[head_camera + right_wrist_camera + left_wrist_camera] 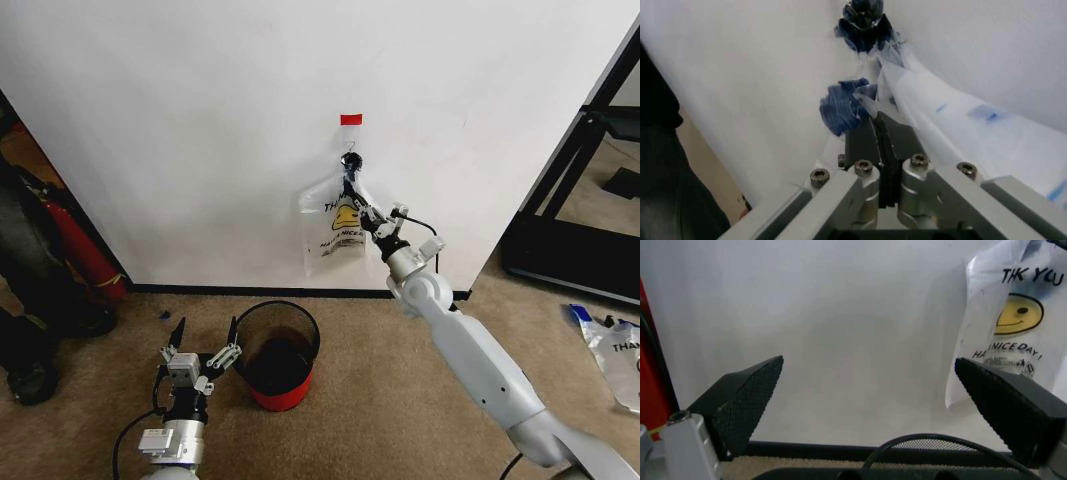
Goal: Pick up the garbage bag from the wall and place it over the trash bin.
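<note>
the wall (200, 120) holds the garbage bag (335, 232) on its hook (350, 160), above the trash bin (278, 355). the right gripper (362, 210) is pinched on the bag's blue handle; lift it up and outward, gently, to avoid tearing. the left gripper (205, 345), spread wide, waits beside the bin.

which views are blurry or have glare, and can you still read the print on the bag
Head view: even light, sharp, no glare on the wall; the garbage bag print is small. Left wrist view: the bag's "NICE DAY" and smiley read clearly, the left gripper fingers dark in the foreground. Right wrist view: the right gripper is soft, the pinched plastic washed out.
</note>
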### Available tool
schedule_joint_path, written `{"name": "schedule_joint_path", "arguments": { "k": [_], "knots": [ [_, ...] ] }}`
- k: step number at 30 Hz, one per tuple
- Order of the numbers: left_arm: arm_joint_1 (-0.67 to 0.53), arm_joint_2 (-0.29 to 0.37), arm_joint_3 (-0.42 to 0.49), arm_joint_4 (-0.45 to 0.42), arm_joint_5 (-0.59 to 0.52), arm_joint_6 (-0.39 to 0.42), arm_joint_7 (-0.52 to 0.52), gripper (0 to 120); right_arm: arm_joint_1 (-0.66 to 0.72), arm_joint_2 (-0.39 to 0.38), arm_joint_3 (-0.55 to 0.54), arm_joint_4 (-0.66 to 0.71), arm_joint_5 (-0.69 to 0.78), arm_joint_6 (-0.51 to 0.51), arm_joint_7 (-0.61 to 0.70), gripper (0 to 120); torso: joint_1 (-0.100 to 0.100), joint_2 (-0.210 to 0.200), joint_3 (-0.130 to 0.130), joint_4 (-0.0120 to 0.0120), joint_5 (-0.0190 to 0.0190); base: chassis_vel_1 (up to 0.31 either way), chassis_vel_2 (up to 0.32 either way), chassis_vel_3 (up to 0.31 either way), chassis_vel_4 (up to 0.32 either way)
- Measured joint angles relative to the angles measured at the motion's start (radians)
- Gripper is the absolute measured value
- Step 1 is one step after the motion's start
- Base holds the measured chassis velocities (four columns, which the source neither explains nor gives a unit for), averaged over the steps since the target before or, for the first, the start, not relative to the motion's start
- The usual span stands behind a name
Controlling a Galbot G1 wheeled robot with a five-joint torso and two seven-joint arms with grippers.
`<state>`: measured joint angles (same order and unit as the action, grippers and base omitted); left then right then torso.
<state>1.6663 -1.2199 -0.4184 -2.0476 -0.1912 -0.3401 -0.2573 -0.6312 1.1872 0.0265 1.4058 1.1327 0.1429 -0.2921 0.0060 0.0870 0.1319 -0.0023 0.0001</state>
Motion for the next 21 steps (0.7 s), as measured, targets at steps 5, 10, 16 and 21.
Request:
{"name": "schedule_joint_path", "arguments": {
  "k": [5, 10, 16, 21],
  "knots": [
    [-0.001, -0.001, 0.002, -0.001, 0.002, 0.001, 0.0, 100, -0.029, -0.009, 0.006, 0.026, -0.01, 0.0, -0.005, 0, 0.0, 0.0, 0.0, 0.0, 0.0, 0.0, 0.0, 0.0, 0.0],
    [-0.001, 0.0, 0.001, -0.001, 0.002, 0.001, -0.001, 100, -0.057, -0.017, 0.012, 0.057, -0.018, 0.0, -0.008, 0, 0.0, 0.0, 0.0, 0.0, 0.0, 0.0, 0.0, 0.0, 0.0],
    [0.0, 0.0, 0.001, 0.0, 0.001, 0.0, -0.001, 100, -0.081, -0.026, 0.014, 0.082, -0.03, 0.0, -0.016, 0, 0.0, 0.0, 0.0, 0.0, -0.0001, 0.0, 0.0, 0.0, 0.0],
    [-0.002, 0.002, 0.001, 0.0, -0.001, 0.0, -0.001, 100, -0.105, -0.04, 0.012, 0.109, -0.043, 0.001, -0.028, 0, 0.0, 0.0, 0.0, 0.0, -0.0001, 0.0, 0.0, 0.0, 0.0]
  ]
}}
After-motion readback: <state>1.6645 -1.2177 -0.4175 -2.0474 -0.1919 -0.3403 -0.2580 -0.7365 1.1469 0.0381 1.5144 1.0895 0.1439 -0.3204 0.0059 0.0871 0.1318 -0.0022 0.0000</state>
